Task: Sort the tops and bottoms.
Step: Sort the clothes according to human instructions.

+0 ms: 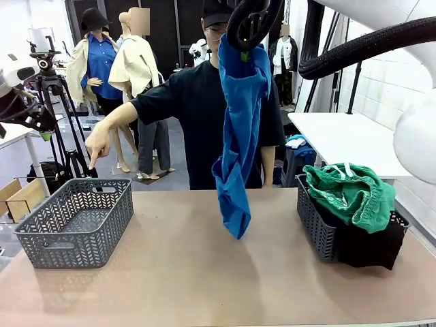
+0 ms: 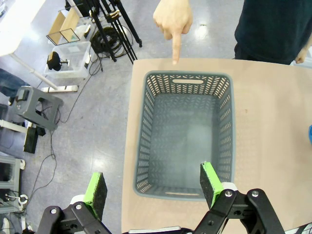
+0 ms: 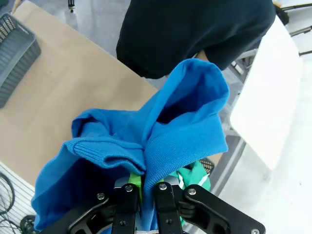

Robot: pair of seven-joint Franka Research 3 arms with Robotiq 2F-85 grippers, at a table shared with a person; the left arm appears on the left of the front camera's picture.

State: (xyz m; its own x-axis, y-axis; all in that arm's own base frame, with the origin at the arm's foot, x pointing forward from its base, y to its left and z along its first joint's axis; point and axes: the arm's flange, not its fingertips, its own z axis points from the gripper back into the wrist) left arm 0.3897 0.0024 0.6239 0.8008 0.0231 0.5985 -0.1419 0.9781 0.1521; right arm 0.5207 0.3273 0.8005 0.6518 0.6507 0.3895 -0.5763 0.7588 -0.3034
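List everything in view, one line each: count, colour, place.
blue garment: 1, blue, hanging above table centre from the right gripper
green shorts: 1, green, atop right basket
black garment: 1, black, draped over right basket's front
left basket: 1, grey, table left, empty
right basket: 1, grey, table right
table: 1, tan
person's hand: 1, pointing down at left basket
left gripper: 1, open above left basket
right gripper: 1, shut on blue garment

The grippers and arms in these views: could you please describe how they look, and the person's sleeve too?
Both grippers are black linkage fingers with bright green pads: left gripper, right gripper, with silver pivot screws. The right arm is glossy white and rounded, with a black ribbed cable hose alongside. The person's sleeve is short and black.
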